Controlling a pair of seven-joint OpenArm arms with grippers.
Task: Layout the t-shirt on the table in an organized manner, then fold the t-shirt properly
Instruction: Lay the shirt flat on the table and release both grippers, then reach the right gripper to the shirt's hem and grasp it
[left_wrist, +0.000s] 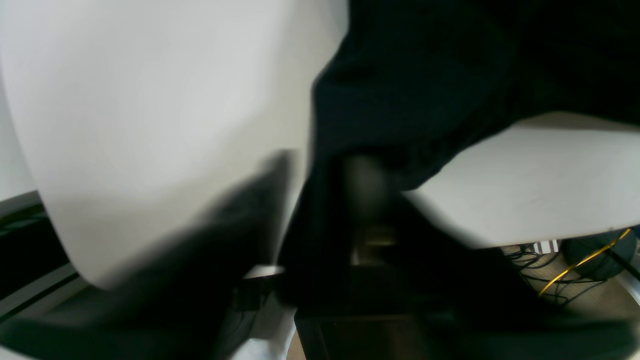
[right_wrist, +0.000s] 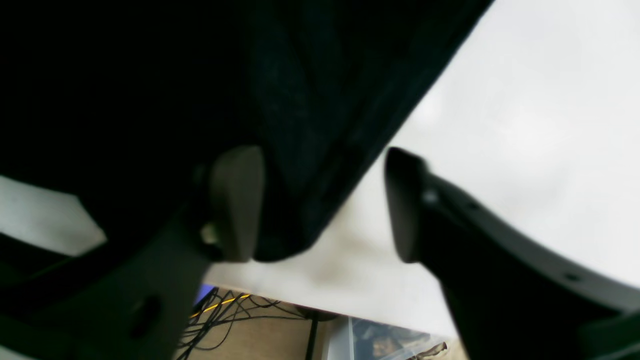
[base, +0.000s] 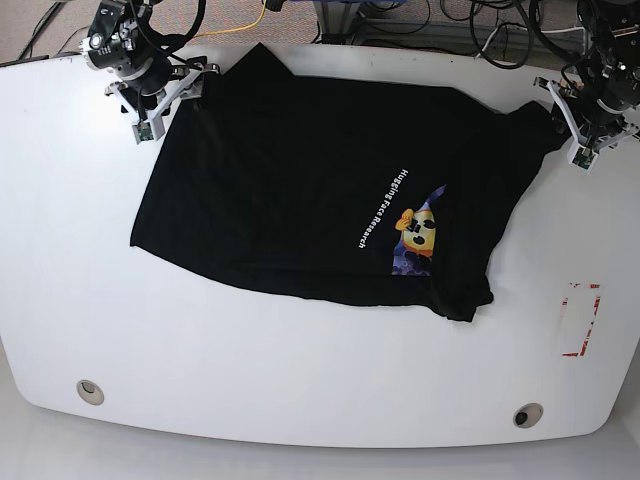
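In the left wrist view we see the shirt (left_wrist: 430, 85), plain black and blurred, spreading from the top right over the white counter (left_wrist: 150, 100); a fold of it hangs down to the left tool (left_wrist: 345, 200), whose fingers are dark and smeared, so we cannot tell whether they clench the cloth or stand apart. Past the counter's edge lie a tan floor and a yellow cable (left_wrist: 585, 260) among black wires. In the right wrist view the shirt (right_wrist: 200, 75) fills the upper left, and a rounded lobe of it hangs between the fingers of the right tool (right_wrist: 322, 205); the jaws stand apart, one pad against the cloth and the other clear of it over bare counter (right_wrist: 525, 100), so this tool is released. Below the edge we see tangled cables (right_wrist: 225, 310) on a tan floor. In the base view the shirt (base: 300, 200) lies spread across the middle of the counter (base: 300, 370), chest print (base: 418, 235) and white lettering facing up, its hem rumpled near the print. The right tool (base: 165, 100) sits at the shirt's far left corner and the left tool (base: 575, 130) at its far right corner. A red tape rectangle (base: 580, 320) marks the counter's right side, and two metal-ringed holes (base: 90, 391) sit near the front edge.
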